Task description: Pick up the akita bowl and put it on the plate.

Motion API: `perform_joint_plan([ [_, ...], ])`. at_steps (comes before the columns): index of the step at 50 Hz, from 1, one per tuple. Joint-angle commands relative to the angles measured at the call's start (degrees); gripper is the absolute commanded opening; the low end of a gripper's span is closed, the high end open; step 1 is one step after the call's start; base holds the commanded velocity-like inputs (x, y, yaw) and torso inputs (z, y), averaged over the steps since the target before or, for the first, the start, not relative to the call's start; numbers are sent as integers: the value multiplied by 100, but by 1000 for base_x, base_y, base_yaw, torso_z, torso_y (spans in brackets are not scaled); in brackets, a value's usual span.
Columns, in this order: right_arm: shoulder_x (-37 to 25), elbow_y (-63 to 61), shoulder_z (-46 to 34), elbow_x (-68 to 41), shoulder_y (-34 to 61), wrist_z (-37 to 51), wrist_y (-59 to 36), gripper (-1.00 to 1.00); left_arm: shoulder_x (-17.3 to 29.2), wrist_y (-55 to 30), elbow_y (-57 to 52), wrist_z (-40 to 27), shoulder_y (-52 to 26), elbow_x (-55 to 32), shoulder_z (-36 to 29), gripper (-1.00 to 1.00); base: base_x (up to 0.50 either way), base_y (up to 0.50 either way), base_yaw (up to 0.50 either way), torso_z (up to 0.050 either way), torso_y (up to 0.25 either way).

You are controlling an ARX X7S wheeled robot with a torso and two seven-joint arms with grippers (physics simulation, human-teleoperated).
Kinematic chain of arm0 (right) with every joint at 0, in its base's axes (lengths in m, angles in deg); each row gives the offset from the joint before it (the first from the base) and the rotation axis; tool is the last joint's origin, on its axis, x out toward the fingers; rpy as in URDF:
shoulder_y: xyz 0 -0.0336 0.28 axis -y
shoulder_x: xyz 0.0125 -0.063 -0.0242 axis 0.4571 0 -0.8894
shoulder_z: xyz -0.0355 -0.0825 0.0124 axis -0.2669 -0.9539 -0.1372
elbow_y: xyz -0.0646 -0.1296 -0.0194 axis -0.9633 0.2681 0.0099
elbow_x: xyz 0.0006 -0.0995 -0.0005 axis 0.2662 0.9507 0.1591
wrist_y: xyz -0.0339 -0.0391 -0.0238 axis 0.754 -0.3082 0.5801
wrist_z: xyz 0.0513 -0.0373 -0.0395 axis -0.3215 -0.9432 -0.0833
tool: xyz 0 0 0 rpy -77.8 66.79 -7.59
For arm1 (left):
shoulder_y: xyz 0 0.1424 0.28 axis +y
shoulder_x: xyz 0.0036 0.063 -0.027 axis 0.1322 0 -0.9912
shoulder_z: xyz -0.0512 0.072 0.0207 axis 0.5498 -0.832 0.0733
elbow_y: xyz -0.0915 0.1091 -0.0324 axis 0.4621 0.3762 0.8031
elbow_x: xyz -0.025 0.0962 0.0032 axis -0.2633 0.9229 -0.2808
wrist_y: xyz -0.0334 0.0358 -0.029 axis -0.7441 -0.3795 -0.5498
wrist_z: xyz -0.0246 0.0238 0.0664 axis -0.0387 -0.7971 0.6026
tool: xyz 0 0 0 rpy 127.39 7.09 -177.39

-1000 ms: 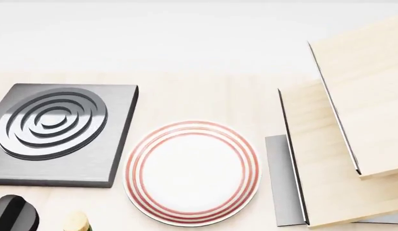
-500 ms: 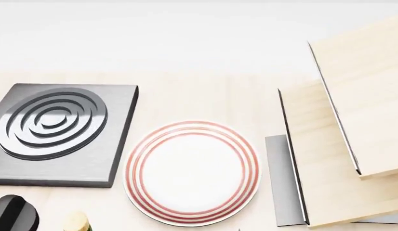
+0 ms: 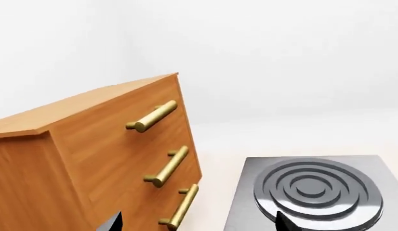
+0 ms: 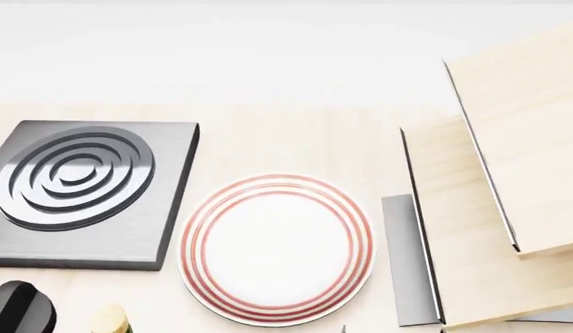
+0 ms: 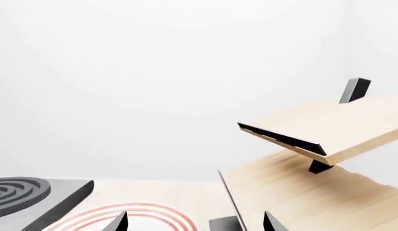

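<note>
The plate (image 4: 276, 248) is flat, round and white, with thin red rings running around its rim, and nothing sits on it. It lies on the pale wooden table (image 4: 296, 142), low in the middle of the head view. The akita bowl cannot be seen in any of the pictures. Just beside the plate, at about 9 to 10 o'clock from it, is a dark grey square stove burner (image 4: 87, 191) with raised round rings cut into its top, smooth and a bit shiny. At 3 o'clock from the plate stands a light wood shelf (image 4: 494, 208) with two slanted boards, one above the other, and thin dark edges, resting on a grey metal base. At about 8 o'clock, at the bottom edge, there is a round black knob (image 4: 20, 306) and a small tan cork-like top (image 4: 109, 318) beside it. The left wrist view shows an orange-brown wooden cabinet (image 3: 89, 159) with three gold bar handles, near the burner. The left gripper (image 3: 195, 222) shows only two dark fingertips, set well apart, holding nothing. The right gripper (image 5: 193, 222) also shows two dark tips, wide apart and empty, pointing over the plate's red rim and toward the shelf.
</note>
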Motion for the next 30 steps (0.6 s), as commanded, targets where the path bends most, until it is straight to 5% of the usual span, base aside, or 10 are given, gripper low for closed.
perform_joint_plan([
  [1,0,103,-36,-26,65,10,-14,100,290,-487,420,40,-300,-525,-284,100,0,0,0,0,0],
  [30,35,504,-87,-123,315,51,-69,100,590,-1759,1229,-464,-436,-2347,-121,100,0,0,0,0,0],
])
